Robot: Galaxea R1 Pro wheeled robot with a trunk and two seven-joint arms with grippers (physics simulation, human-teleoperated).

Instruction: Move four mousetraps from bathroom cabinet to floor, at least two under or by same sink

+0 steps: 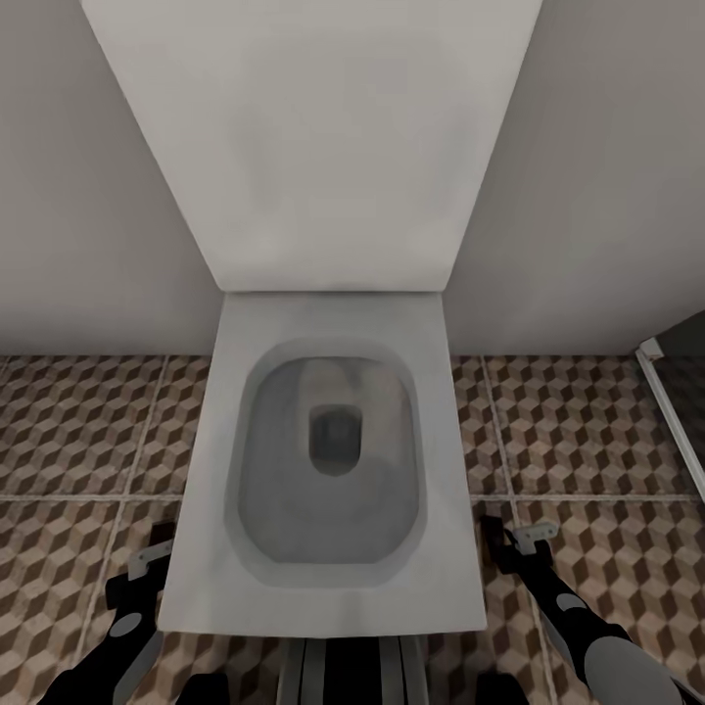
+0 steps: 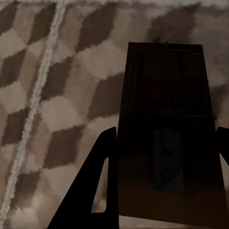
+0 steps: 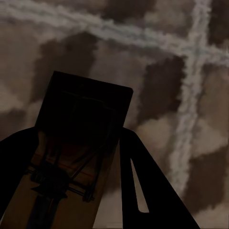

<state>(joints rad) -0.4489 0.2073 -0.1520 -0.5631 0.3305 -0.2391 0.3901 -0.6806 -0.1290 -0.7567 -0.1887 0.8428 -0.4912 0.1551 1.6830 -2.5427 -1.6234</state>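
Left gripper (image 2: 164,157) clamped on a mousetrap (image 2: 167,119), dark fingers (image 2: 98,186) pressing both long edges, board held above the bathroom floor (image 2: 47,95). Right gripper (image 3: 71,167) likewise closed around a second mousetrap (image 3: 81,143) over the tiles. In the head view, both arms flanking a white toilet (image 1: 333,411), low near the floor.

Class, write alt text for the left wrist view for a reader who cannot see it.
A dark, shadowed mousetrap sits between the left gripper's two black fingers, seemingly held. Behind it lies the bathroom floor, tiled in a brown-and-beige cube pattern with a pale grout line.
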